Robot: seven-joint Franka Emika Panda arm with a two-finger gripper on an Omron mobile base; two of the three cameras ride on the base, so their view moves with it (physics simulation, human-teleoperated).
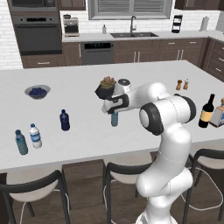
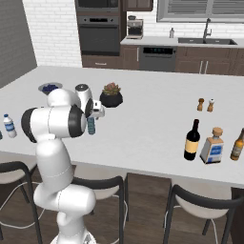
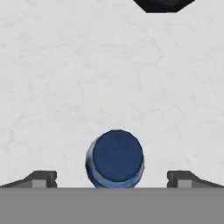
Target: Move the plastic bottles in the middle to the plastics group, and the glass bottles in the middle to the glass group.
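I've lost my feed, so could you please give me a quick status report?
Gripper open, directly above teal bottle, jaws either side of its blue cap. Bottle upright on counter, not gripped. Nothing in the way.

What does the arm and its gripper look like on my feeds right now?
A glossy white arm of rounded, bulbous segments, with dark grey rings at the joints and a grey cap on top of the wrist. The gripper ends in two small dark grey fingers with stepped tips. No cables or markings are visible.

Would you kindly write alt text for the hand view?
Seen from above, a blue bottle cap sits between the open gripper's two dark fingertips, over a white counter. A dark pot's edge shows at the top.
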